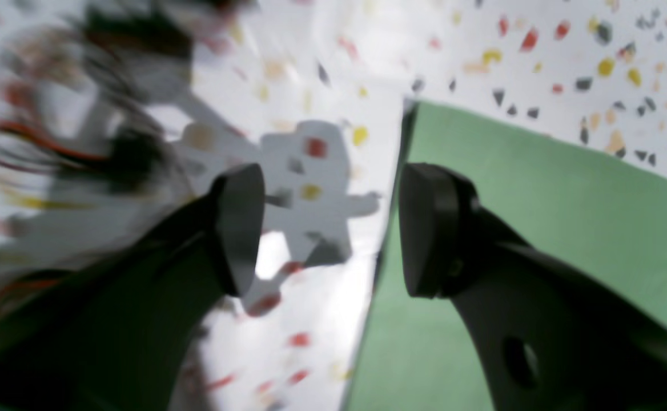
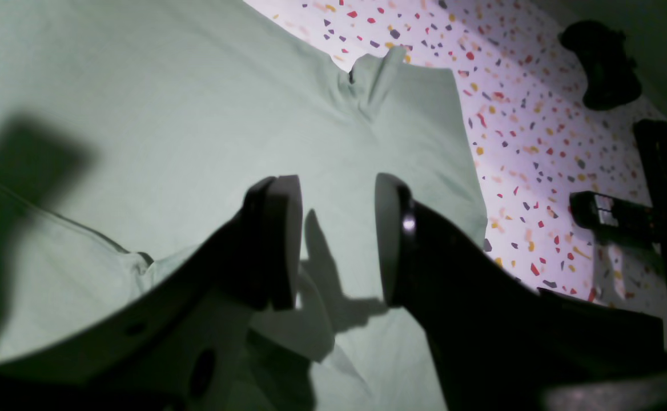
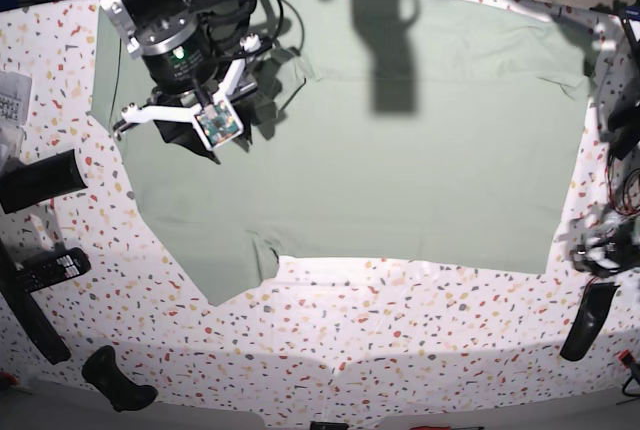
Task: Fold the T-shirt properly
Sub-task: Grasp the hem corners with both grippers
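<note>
- The T-shirt (image 3: pixel 400 160) lies spread flat across the far half of the speckled surface (image 3: pixel 400 330), filling most of it from side to side; one short sleeve (image 3: pixel 225 260) points toward the near edge in the base view.
- In the right wrist view the shirt (image 2: pixel 156 114) fills the frame, with a sleeve (image 2: pixel 408 120) reaching out over the speckles and a hem seam (image 2: pixel 53 220) crossing at the lower left.
- The right gripper (image 2: pixel 338 240) hovers over the cloth near the sleeve end of the shirt, its fingers (image 2: pixel 282 240) apart, with cloth showing through the gap and nothing between them.
- The left gripper (image 1: pixel 332 228) hangs at the shirt's opposite edge, its fingers (image 1: pixel 425 228) apart and empty; the green cloth edge (image 1: pixel 402 188) runs beneath the gap, one finger over cloth, the other over bare surface.
- That view is blurred on its left side.
- Beside the shirt, on the base view's left, lie a black cylinder (image 3: pixel 42 178) and a remote control (image 3: pixel 48 270); a black controller (image 3: pixel 118 378) sits near the front edge.
</note>
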`<action>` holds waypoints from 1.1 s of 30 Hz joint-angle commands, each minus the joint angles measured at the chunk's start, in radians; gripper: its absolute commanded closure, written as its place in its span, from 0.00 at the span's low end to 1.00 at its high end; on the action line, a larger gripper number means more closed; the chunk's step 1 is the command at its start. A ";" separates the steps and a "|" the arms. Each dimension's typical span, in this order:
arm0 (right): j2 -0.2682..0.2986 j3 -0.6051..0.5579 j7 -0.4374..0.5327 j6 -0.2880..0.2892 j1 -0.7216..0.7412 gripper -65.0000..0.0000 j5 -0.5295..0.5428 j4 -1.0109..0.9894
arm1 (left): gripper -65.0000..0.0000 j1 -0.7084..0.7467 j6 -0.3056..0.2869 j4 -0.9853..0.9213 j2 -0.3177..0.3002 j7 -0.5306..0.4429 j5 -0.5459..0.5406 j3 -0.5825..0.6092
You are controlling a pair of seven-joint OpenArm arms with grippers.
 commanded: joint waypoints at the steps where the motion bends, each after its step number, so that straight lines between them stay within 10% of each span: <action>1: 0.005 0.004 0.021 -0.008 0.004 0.67 -0.010 0.019 | 0.47 -0.039 -0.004 -0.031 0.007 -0.055 -0.008 -0.005; 10: 0.005 0.005 -0.051 -0.007 0.004 0.67 -0.020 0.019 | 0.47 -0.042 -0.004 -0.154 0.135 -0.287 0.050 -0.005; 29: 0.005 0.005 -0.061 -0.007 0.004 0.67 -0.020 0.019 | 0.48 -0.047 -0.004 -0.154 0.179 -0.259 0.151 -0.005; 33: 0.005 0.005 -0.061 -0.007 0.004 0.67 -0.021 0.019 | 0.85 -0.047 -0.004 -0.154 0.177 -0.266 0.151 -0.005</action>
